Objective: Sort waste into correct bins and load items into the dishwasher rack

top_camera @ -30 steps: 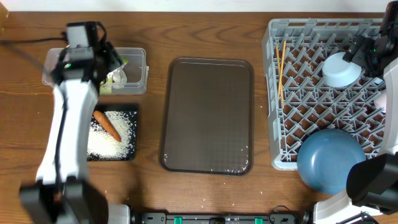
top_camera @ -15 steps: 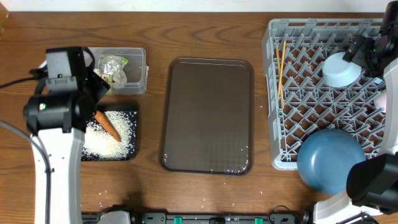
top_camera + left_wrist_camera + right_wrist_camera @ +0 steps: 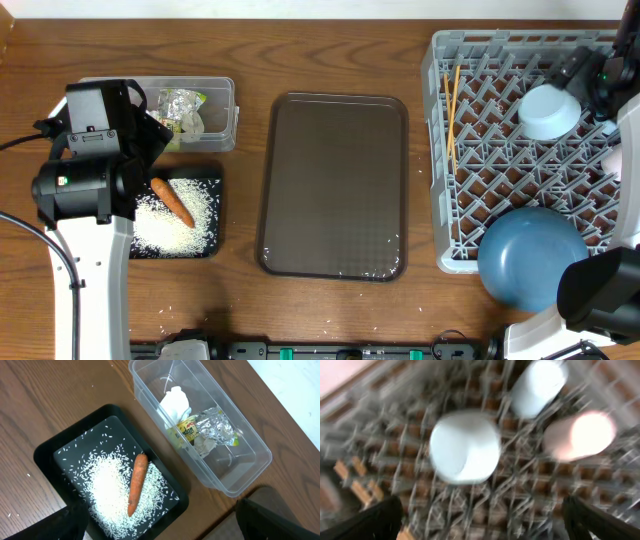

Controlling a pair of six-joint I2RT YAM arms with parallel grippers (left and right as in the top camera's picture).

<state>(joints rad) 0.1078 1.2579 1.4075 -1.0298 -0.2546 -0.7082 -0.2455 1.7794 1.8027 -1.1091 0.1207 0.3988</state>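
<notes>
Near left edge: slim orange carrot (image 3: 136, 484) atop rice (image 3: 105, 492) in black tray (image 3: 46, 450); tissue (image 3: 176, 404), wrapper (image 3: 207, 427) in clear tub (image 3: 250, 472). Left gripper (image 3: 162, 527), right gripper (image 3: 480, 522) parted, empty.

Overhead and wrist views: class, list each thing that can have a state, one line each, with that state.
carrot, lying on the rice
rice, spread in the black tray
tissue, crumpled, in the clear tub
wrapper, crumpled, in the clear tub
bowl, in the rack
plate, propped at the rack's corner
chopsticks, lying in the rack
left gripper, open
right gripper, open
</notes>
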